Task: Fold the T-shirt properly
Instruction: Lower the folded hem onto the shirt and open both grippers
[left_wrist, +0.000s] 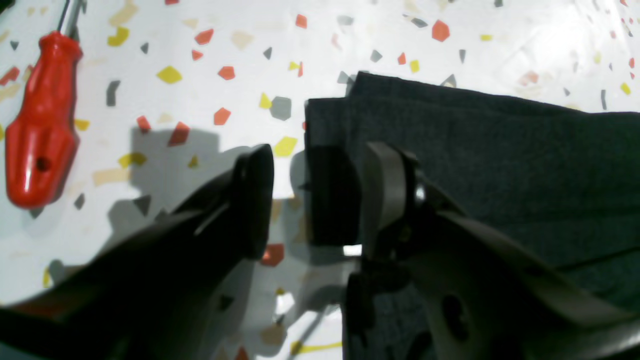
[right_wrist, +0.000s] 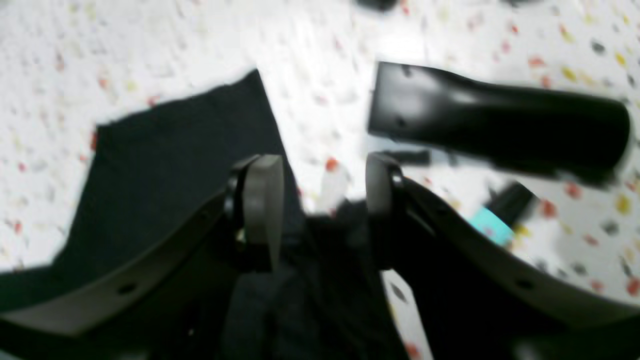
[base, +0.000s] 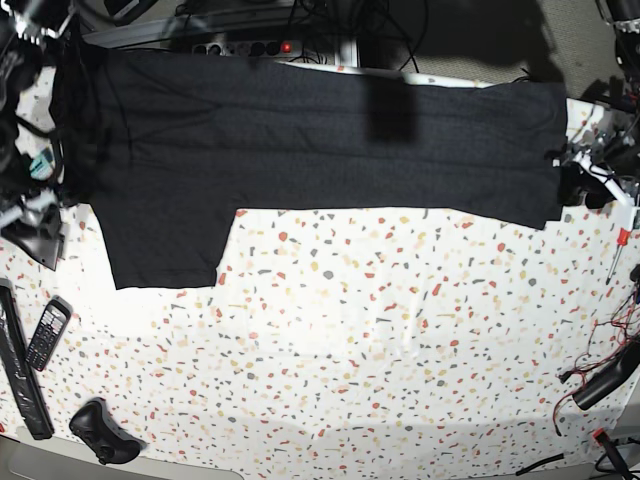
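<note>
My left claw hangs low over the speckled bench, jaws apart, straddling the near corner of the T-shirt without gripping it. My right claw also stands apart, over the shirt's other end. Beyond my left claw a red screwdriver lies on the bench. The T-shirt lies plain black across the bench's far side.
</note>
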